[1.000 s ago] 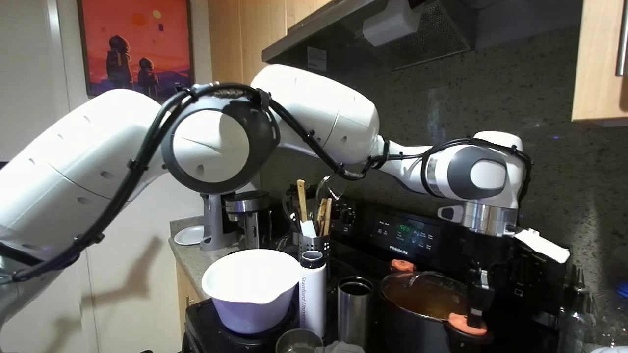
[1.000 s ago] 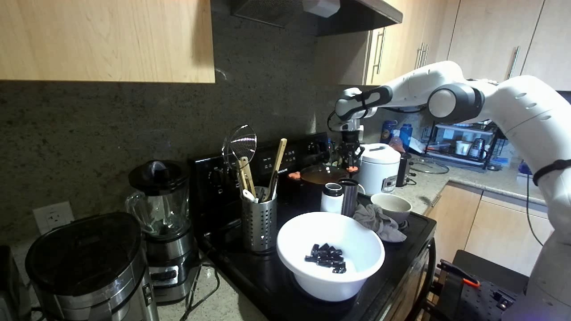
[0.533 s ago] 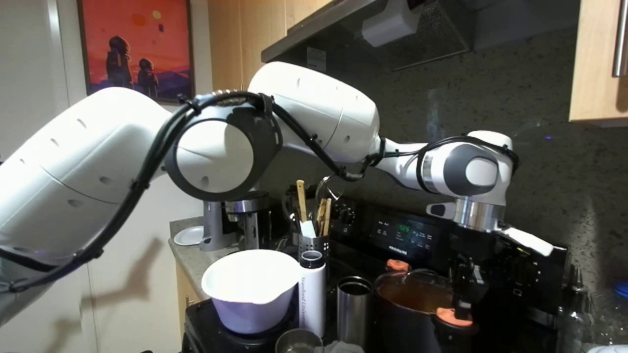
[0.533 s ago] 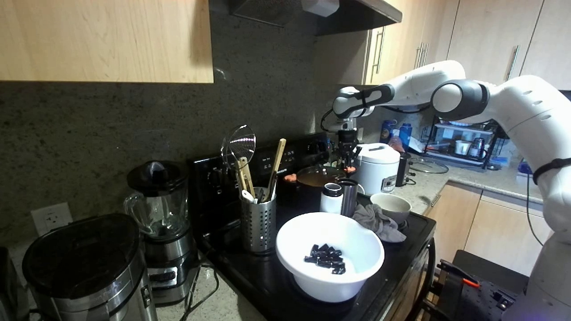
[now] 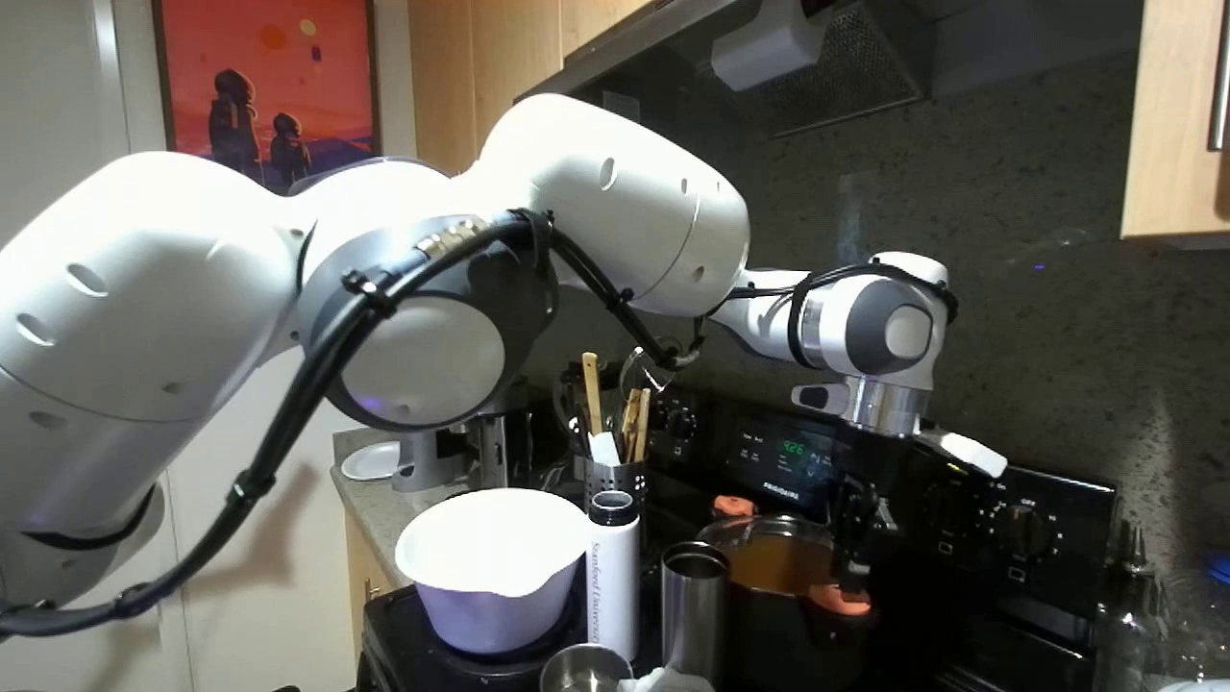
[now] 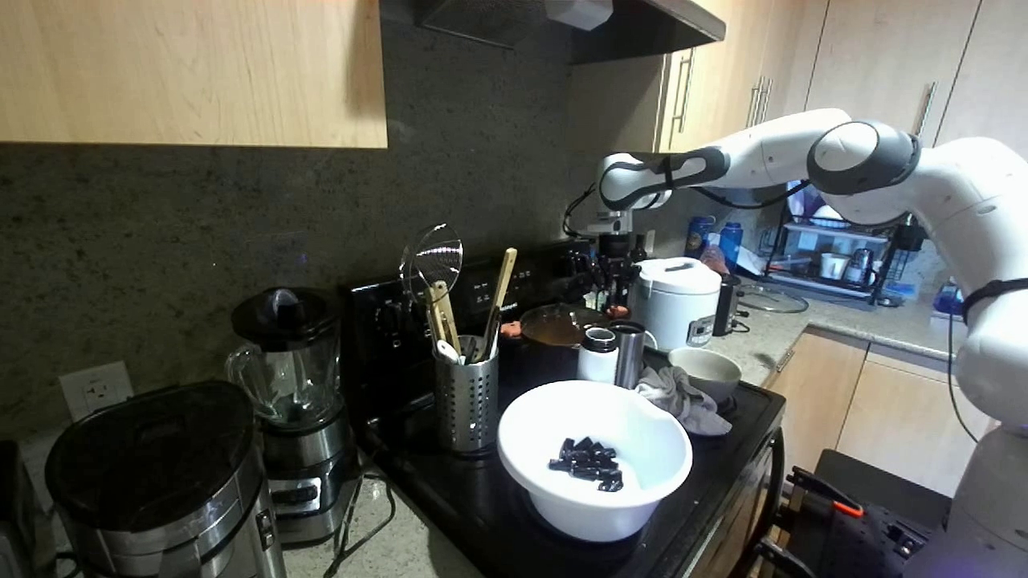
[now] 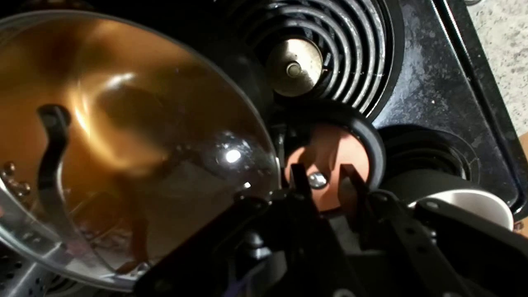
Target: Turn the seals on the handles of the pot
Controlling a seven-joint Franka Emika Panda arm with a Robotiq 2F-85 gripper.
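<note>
The dark pot (image 5: 788, 636), under a glass lid (image 7: 194, 136), sits on the stove with amber-brown showing through the glass. One reddish-orange seal (image 5: 839, 600) lies on its nearer handle (image 7: 374, 144). Up close in the wrist view that seal (image 7: 354, 150) is a round pad with a silver screw, inside the handle's black loop. Across the rim, a second seal (image 5: 733, 506) marks the far handle. My gripper (image 7: 323, 168) points down at the nearer seal, open, its two fingertips standing apart on or just over the pad. Whether they touch it I cannot tell.
A steel tumbler (image 5: 694, 605) and a white bottle (image 5: 612, 586) stand close beside the pot, with a white bowl (image 6: 594, 514) farther off. A white rice cooker (image 6: 676, 297) is just right of the gripper in the second exterior view. A coil burner (image 7: 350, 45) adjoins the handle.
Pot, both seals and gripper have shifted left together in both exterior views. The fingers have just parted slightly. The arm's elbow has swung as well.
</note>
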